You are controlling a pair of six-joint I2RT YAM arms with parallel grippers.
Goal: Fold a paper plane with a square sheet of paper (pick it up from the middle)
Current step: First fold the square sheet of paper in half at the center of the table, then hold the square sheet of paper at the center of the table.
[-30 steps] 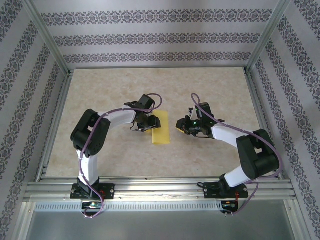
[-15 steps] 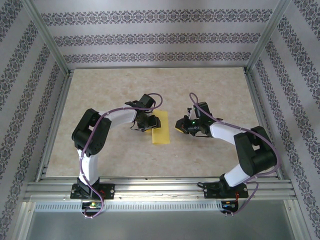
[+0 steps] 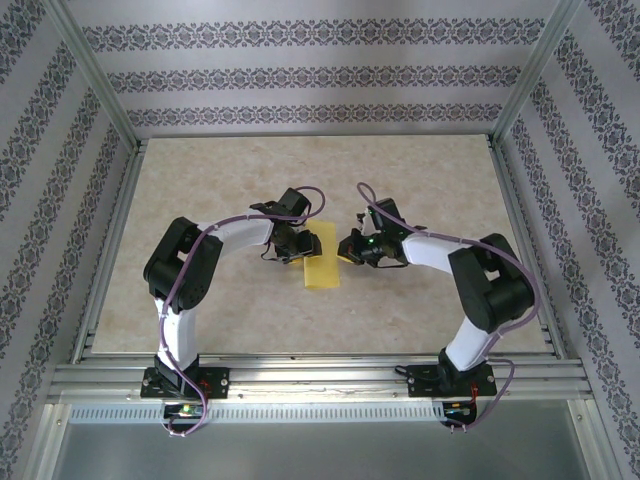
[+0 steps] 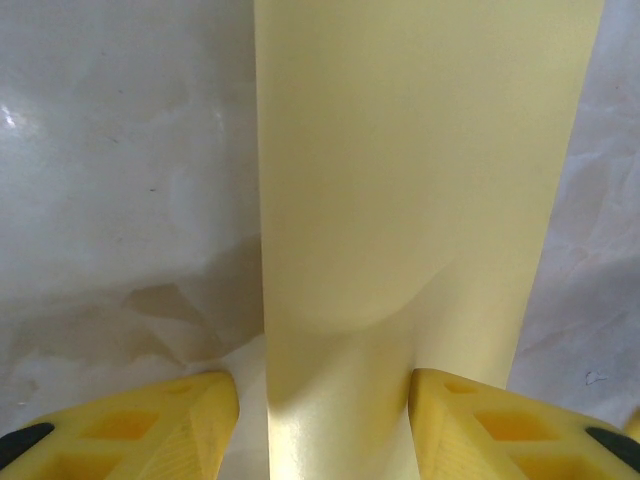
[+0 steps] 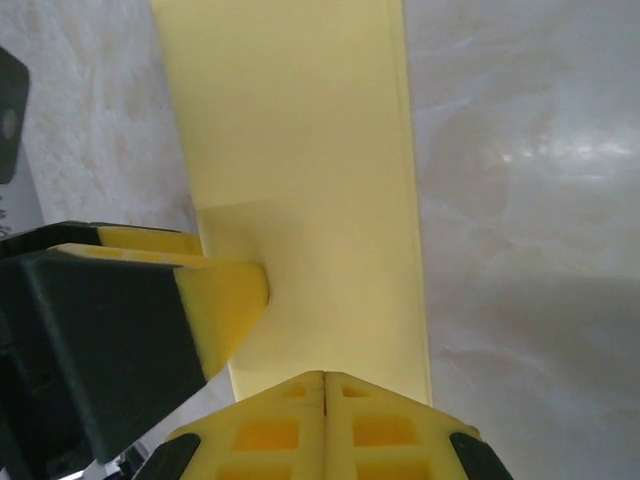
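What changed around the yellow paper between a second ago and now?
The right gripper swung left to the right edge of the folded yellow paper strip and shut its jaws; whether it pinches the paper is unclear. The left gripper stayed open at the strip's left edge; the paper did not move.

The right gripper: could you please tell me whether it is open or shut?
Shut: the right gripper shows yellow fingertips pressed together along a thin seam, no gap, over the yellow paper.
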